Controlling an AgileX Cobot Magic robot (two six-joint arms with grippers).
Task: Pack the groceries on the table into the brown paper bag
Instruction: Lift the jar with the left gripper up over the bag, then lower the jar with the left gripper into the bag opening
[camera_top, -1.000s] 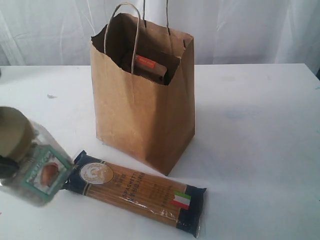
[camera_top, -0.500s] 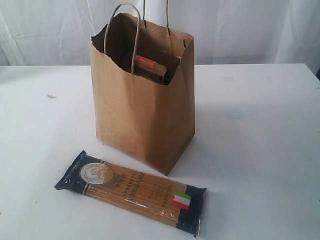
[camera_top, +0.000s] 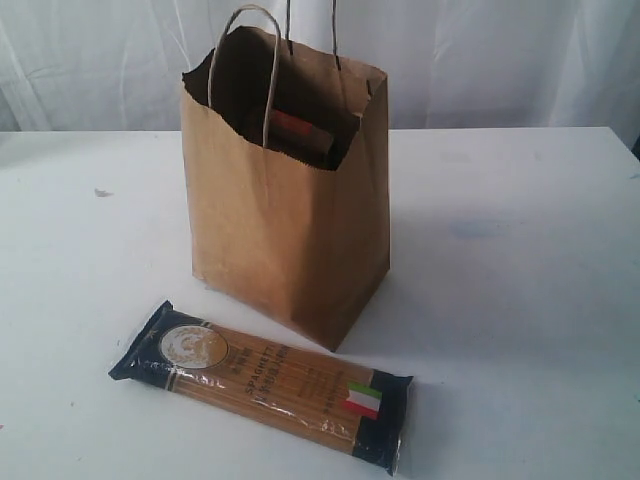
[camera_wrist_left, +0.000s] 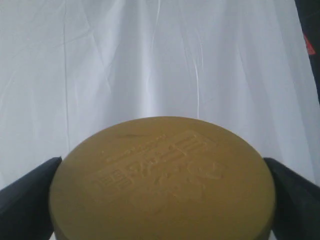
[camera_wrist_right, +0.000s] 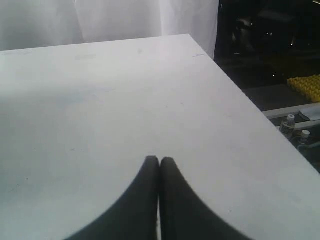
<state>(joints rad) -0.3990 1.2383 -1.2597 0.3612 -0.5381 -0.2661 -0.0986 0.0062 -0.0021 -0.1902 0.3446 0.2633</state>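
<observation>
One bag (camera_top: 285, 230), one spaghetti pack (camera_top: 262, 385) — left jaws clasp one jar (camera_wrist_left: 162, 180), right jaws clenched.

Bare table (camera_top: 520, 250) right of bag (camera_top: 290, 230); spaghetti pack (camera_top: 262, 385) in front.

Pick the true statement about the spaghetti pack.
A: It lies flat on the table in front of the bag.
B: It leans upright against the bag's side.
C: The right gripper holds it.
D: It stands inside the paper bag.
A: in the exterior view the spaghetti pack lies flat on the table, in front of the upright brown paper bag.
</observation>
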